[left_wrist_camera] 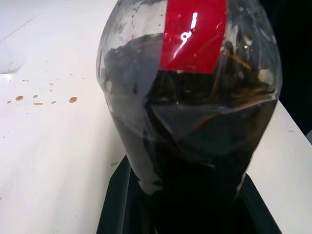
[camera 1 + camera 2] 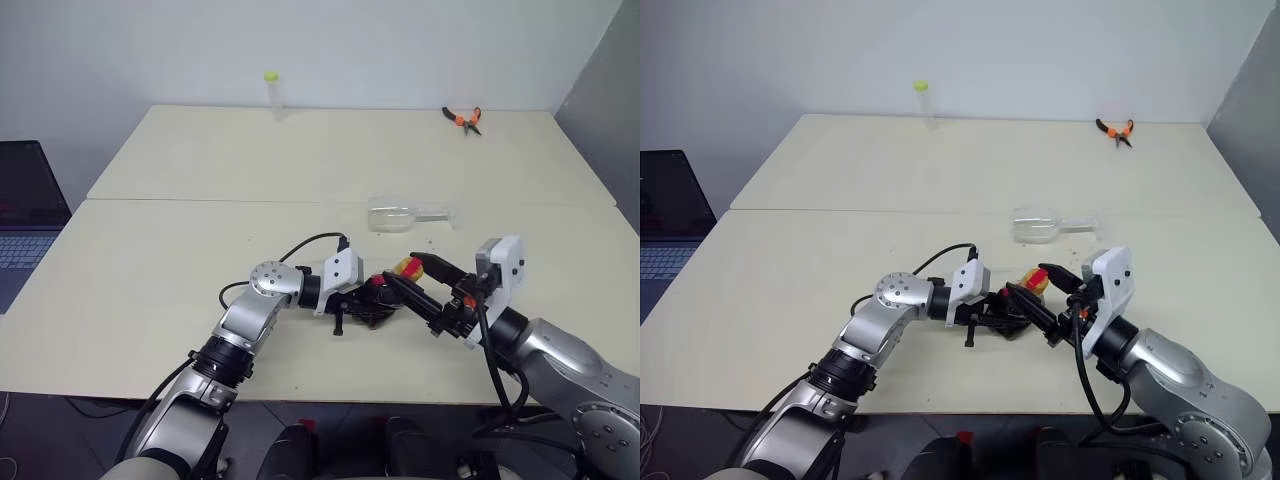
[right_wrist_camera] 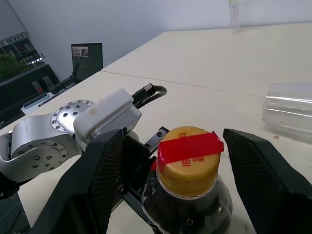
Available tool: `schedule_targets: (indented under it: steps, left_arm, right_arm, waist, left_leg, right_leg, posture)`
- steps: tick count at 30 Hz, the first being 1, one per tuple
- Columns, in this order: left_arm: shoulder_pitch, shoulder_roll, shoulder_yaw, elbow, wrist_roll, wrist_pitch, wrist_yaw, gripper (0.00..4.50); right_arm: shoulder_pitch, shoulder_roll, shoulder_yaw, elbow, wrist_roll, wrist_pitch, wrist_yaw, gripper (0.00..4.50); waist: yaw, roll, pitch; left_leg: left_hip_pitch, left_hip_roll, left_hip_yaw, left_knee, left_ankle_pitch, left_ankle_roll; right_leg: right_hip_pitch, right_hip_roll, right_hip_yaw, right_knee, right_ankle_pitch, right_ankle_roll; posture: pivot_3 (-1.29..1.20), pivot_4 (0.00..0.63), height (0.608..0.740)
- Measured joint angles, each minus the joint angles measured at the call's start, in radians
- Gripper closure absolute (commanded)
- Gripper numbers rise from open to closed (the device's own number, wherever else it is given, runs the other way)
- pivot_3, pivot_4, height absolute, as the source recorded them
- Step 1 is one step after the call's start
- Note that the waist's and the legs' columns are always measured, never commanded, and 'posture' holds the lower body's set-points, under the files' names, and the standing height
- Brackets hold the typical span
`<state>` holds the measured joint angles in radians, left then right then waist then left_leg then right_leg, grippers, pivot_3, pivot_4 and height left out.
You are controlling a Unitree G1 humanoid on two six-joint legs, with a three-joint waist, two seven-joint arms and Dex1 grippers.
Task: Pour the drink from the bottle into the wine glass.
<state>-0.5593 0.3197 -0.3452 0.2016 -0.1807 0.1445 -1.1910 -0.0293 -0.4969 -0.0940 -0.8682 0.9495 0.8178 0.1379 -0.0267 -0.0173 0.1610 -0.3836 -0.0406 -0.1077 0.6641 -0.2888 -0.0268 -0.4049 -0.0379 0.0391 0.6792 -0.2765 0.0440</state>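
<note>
The left gripper [image 2: 368, 300] is clamped on the bottle [image 3: 187, 187] near the table's [image 2: 150, 290] front edge. The right gripper [image 3: 187, 161] stands apart around its yellow cap [image 3: 189, 163]. The glass [image 2: 405, 214] lies on its side farther back.

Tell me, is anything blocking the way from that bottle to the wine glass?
Nothing visible stands between them. But the bottle, held by the left gripper, has its yellow cap on, and the wine glass lies on its side on the table.

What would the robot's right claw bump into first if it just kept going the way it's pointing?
Most likely the yellow cap of the bottle. The right gripper has a finger on either side of it, apart and not touching, so the cap sits straight ahead between them.
</note>
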Motion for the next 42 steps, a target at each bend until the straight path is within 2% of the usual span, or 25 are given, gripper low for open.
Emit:
schedule_targets:
  steps: [3, 4, 8, 11, 13, 17, 20, 22, 25, 26, 29, 34, 39, 42]
  left_arm:
    - [0.001, 0.0, 0.0, 0.0, 0.0, 0.0, 0.0, 3.76]
    - [0.002, 0.0, 0.0, -0.001, 0.0, 0.0, 0.001, 3.76]
    - [0.005, 0.0, 0.0, -0.005, 0.0, 0.001, 0.002, 3.76]
    - [0.009, -0.002, -0.001, -0.01, 0.0, 0.003, 0.004, 3.76]
    - [0.011, -0.004, -0.003, -0.013, 0.0, 0.005, 0.005, 3.76]
    - [0.008, -0.018, -0.018, -0.035, 0.0, 0.01, 0.008, 3.76]
    - [0.007, -0.022, -0.023, -0.05, -0.001, 0.028, 0.015, 3.78]
    - [0.01, -0.017, -0.02, -0.052, 0.0, 0.04, 0.026, 3.78]
    - [0.02, -0.014, -0.019, -0.055, -0.001, 0.048, 0.038, 3.78]
    - [0.022, -0.014, -0.019, -0.058, -0.002, 0.049, 0.042, 3.78]
    - [0.047, 0.001, -0.01, -0.081, -0.017, 0.051, 0.042, 3.78]
    - [0.057, 0.009, -0.005, -0.092, -0.019, 0.049, 0.04, 3.8]
    - [0.06, -0.007, -0.003, -0.086, -0.016, 0.044, 0.061, 3.81]
    - [0.061, -0.012, -0.003, -0.077, -0.016, 0.041, 0.068, 3.81]
  right_arm:
    - [0.01, -0.004, 0.0, 0.006, -0.021, -0.008, 0.009, 3.01]
    - [0.01, -0.004, 0.0, 0.01, -0.023, -0.012, 0.015, 3.25]
    - [0.01, -0.009, -0.001, 0.023, -0.026, -0.024, 0.039, 3.25]
    - [-0.016, -0.068, -0.012, 0.06, -0.024, -0.031, 0.112, 3.25]
    - [-0.062, -0.152, -0.019, 0.114, -0.024, -0.037, 0.22, 3.25]
    - [-0.22, -0.396, 0.008, 0.289, -0.043, -0.068, 0.557, 3.25]
    - [-0.45, -0.525, 0.183, 0.498, -0.176, -0.185, 0.883, 3.25]
    - [-0.615, -0.527, 0.322, 0.645, -0.29, -0.293, 1.068, 3.25]
    - [-0.717, -0.494, 0.405, 0.763, -0.359, -0.364, 1.188, 3.25]
    - [-0.732, -0.49, 0.411, 0.772, -0.366, -0.355, 1.201, 2.9]
    - [-0.713, -0.488, 0.36, 0.736, -0.33, -0.222, 1.172, 1.85]
    - [-0.602, -0.47, 0.155, 0.581, -0.201, -0.044, 1.002, 0.02]
    - [-0.368, -0.33, -0.109, 0.276, 0.008, 0.067, 0.664, 0.0]
    - [-0.281, -0.226, -0.119, 0.156, -0.001, 0.071, 0.457, 0.0]
  waist:
    - [0.0, 0.0, 0.0]
    - [0.0, 0.0, 0.0]
    - [0.0, 0.0, 0.0]
    - [0.0, 0.0, 0.0]
    - [0.0, 0.0, 0.0]
    - [-0.001, 0.0, 0.001]
    - [-0.008, 0.001, 0.001]
    - [-0.016, 0.001, 0.002]
    - [-0.012, 0.0, 0.002]
    - [-0.008, 0.0, 0.002]
    - [0.0, 0.0, 0.002]
    - [0.009, 0.0, 0.002]
    - [0.021, 0.0, 0.002]
    - [0.02, 0.0, 0.002]
  left_leg:
    - [0.0, 0.0, 0.0, 0.0, 0.0, 0.0]
    - [0.0, 0.0, 0.0, 0.0, 0.0, 0.0]
    - [0.0, 0.0, 0.0, 0.0, 0.0, 0.0]
    - [0.0, 0.0, 0.001, 0.0, 0.0, 0.0]
    - [0.001, 0.0, 0.001, 0.0, 0.0, 0.0]
    - [0.001, 0.0, 0.002, 0.0, 0.0, 0.001]
    - [0.002, 0.0, 0.004, -0.001, 0.0, 0.001]
    - [0.003, 0.001, 0.004, -0.001, 0.0, 0.001]
    - [0.001, 0.002, 0.002, -0.001, 0.0, 0.0]
    - [0.0, 0.001, 0.002, -0.001, 0.0, 0.0]
    - [-0.001, 0.0, 0.001, 0.001, 0.001, -0.001]
    - [-0.001, -0.001, 0.0, 0.001, 0.0, 0.0]
    - [-0.002, 0.0, -0.001, 0.001, 0.0, 0.0]
    - [0.0, -0.001, 0.001, 0.001, 0.0, 0.0]
  right_leg:
    - [0.0, 0.0, 0.0, 0.0, 0.0, 0.0]
    - [0.0, 0.0, 0.0, 0.0, 0.0, 0.0]
    - [0.0, 0.0, 0.0, 0.0, 0.0, 0.0]
    - [0.0, 0.0, 0.0, 0.0, 0.0, 0.0]
    - [0.001, 0.0, 0.0, 0.0, 0.0, 0.0]
    - [0.001, 0.0, 0.0, -0.001, 0.0, 0.0]
    - [0.001, 0.001, 0.001, -0.001, 0.0, 0.0]
    - [0.001, 0.002, 0.001, -0.001, 0.0, 0.0]
    - [0.0, 0.001, 0.0, -0.001, 0.0, 0.0]
    - [0.0, -0.001, 0.0, -0.002, 0.0, 0.0]
    - [-0.001, -0.006, 0.0, -0.003, 0.0, 0.0]
    - [0.0, -0.007, -0.001, -0.002, 0.0, 0.0]
    - [0.0, -0.007, 0.0, -0.002, 0.0, 0.0]
    - [0.0, -0.007, 0.0, 0.0, 0.0, 0.0]
  posture:
    - [0.0, 0.15, 0.74]
    - [0.0, 0.15, 0.74]
    - [0.0, 0.15, 0.74]
    - [0.0, 0.15, 0.74]
    - [0.0, 0.15, 0.74]
    - [0.0, 0.15, 0.74]
    - [0.0, 0.15, 0.74]
    - [0.0, 0.15, 0.74]
    - [0.0, 0.15, 0.74]
    - [0.0, 0.15, 0.74]
    - [0.0, 0.15, 0.74]
    - [0.0, 0.15, 0.74]
    - [0.0, 0.15, 0.74]
    - [0.0, 0.15, 0.74]
